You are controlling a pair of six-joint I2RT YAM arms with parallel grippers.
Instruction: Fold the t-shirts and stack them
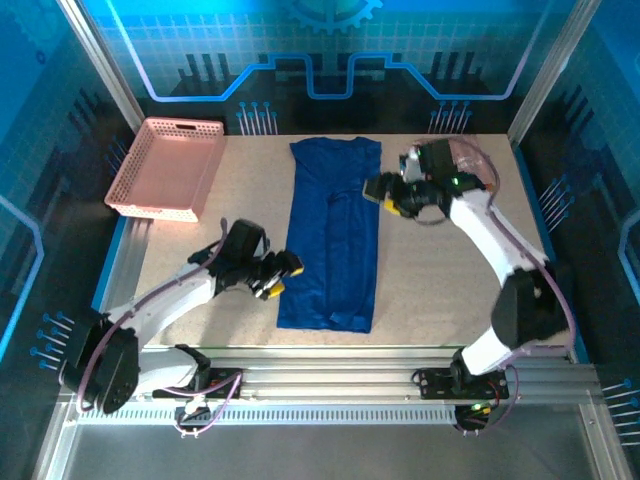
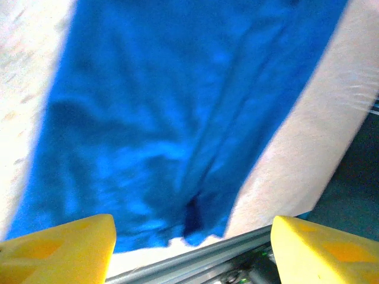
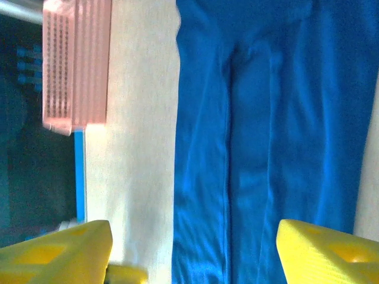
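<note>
One royal-blue t-shirt (image 1: 333, 235) lies flat in the middle of the table, folded lengthwise into a long narrow strip running from far to near. My left gripper (image 1: 281, 275) hovers just off the strip's near left edge, open, with nothing between its yellow fingers (image 2: 59, 248). In the left wrist view the t-shirt (image 2: 177, 118) spreads beyond the left gripper (image 2: 189, 254). My right gripper (image 1: 385, 196) is at the strip's far right edge, open and empty. In the right wrist view the t-shirt (image 3: 272, 136) lies beyond the right gripper (image 3: 192, 254) and its yellow fingertips (image 3: 328, 251).
A pink plastic lattice basket (image 1: 165, 168) stands at the far left corner of the table, and its wall (image 3: 77, 65) is in the right wrist view. The table's metal front rail (image 2: 225, 251) runs just past the shirt's near hem. Bare tabletop (image 1: 440, 280) flanks the strip.
</note>
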